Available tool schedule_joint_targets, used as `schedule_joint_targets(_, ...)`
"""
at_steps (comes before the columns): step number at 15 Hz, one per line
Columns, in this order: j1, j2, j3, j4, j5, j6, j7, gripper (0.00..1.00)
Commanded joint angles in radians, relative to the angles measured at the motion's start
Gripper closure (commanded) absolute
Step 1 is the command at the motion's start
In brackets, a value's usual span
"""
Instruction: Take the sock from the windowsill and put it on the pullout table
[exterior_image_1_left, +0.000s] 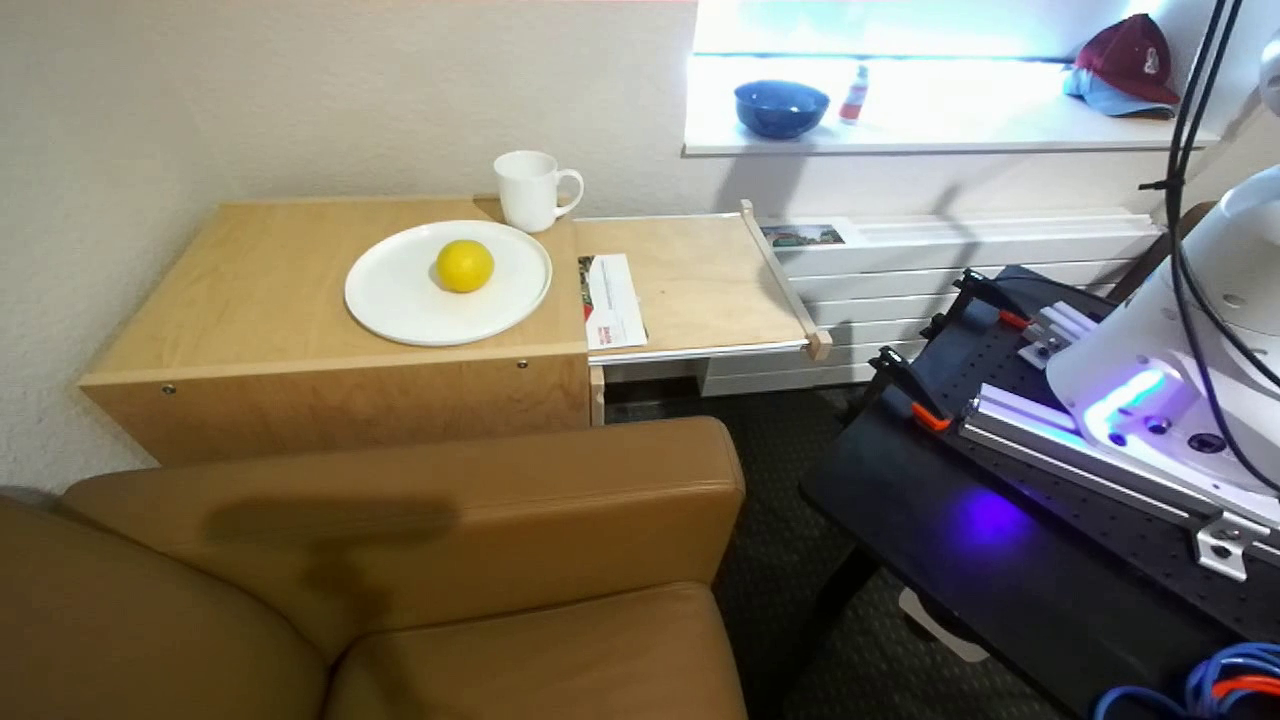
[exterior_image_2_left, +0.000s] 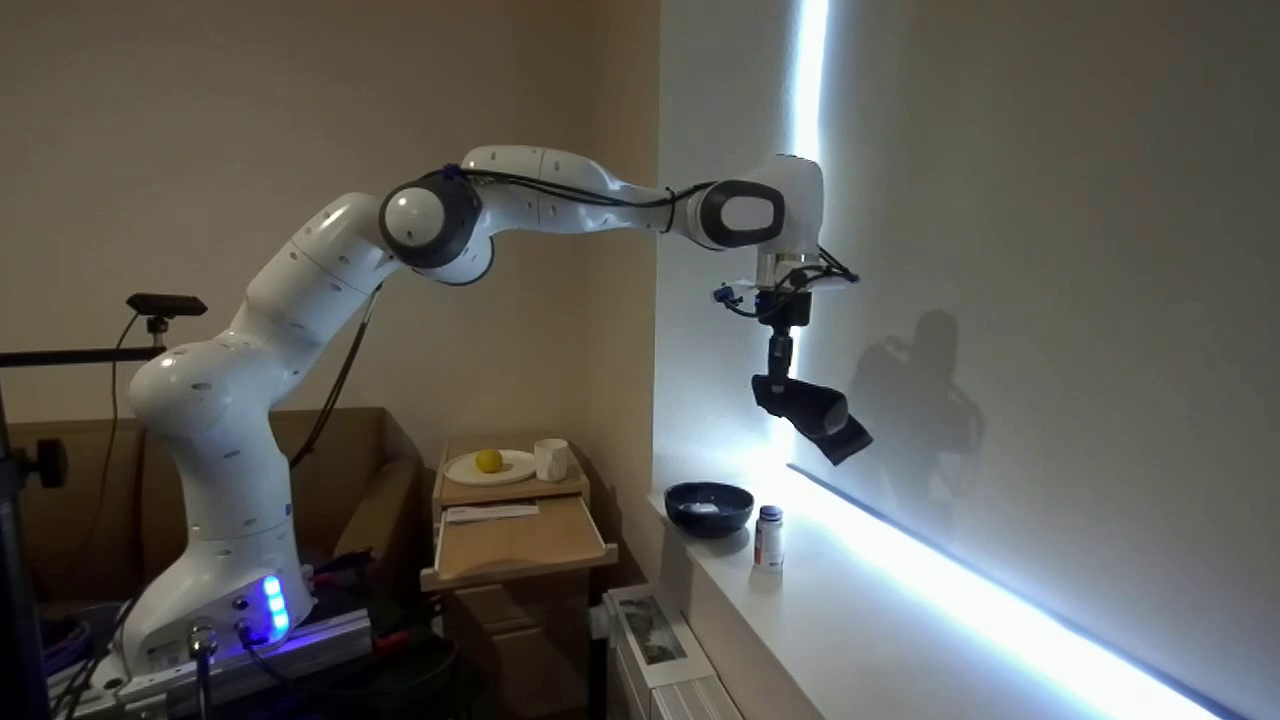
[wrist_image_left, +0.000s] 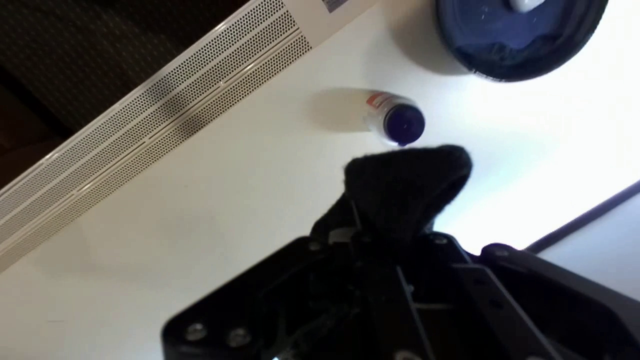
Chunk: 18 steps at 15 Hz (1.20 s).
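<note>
Since black gripper (exterior_image_2_left: 779, 380), fingers together, pinches limp black fabric sock (exterior_image_2_left: 816, 409) above white windowsill (exterior_image_2_left: 850, 620), pick looks done; next, carry to light-wood pullout table (exterior_image_2_left: 520, 548).

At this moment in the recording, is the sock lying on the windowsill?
No, in an exterior view the sock hangs from the jaws, in the air above the windowsill.

Status: sock (exterior_image_2_left: 815, 408) held above windowsill (exterior_image_2_left: 850, 625)
Your gripper (exterior_image_2_left: 778, 379) pinches the limp, near-black sock, which droops at a slant, clear of the bright white windowsill; the light-wood pullout table (exterior_image_1_left: 705, 285) stands extended, well apart.
</note>
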Motion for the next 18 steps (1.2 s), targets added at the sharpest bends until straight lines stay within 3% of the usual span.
schedule_joint_targets(1,0.063,-0.18,0.012,-0.235,-0.045,0.029,-0.161,0.96)
schedule_joint_targets(4,0.097,-0.301,0.006,-0.36,-0.1,0.042,-0.312,0.96)
schedule_joint_targets(12,0.099,-0.616,0.004,-0.721,-0.22,0.14,-0.762,0.96)
schedule_joint_targets(13,0.142,-0.641,-0.025,-0.765,-0.217,0.156,-0.804,0.96)
schedule_joint_targets(18,0.278,-0.766,-0.003,-1.033,-0.29,0.25,-0.89,0.96)
